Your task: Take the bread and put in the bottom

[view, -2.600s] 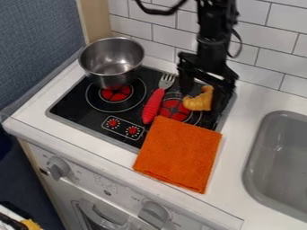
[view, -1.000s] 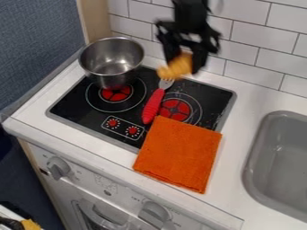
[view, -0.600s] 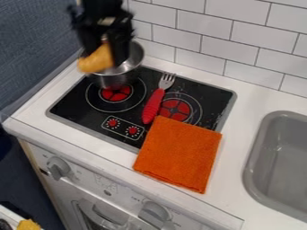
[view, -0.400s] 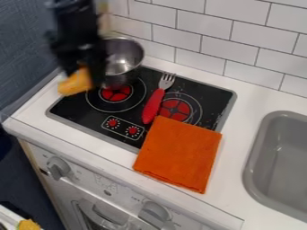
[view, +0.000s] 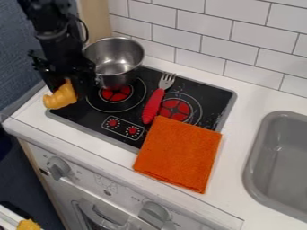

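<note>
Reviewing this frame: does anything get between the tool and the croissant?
No, nothing visible does. The croissant sits right at the tool, by the stove's left edge. The metal pot is off to the right in the view, and the red-handled fork lies farther right.

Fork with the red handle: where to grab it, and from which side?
Mid-handle, I'd say, from above, closing across its width. The handle is long and narrow, lying flat and slanted; its lower end meets the orange cloth, so stay toward the tines.
</note>
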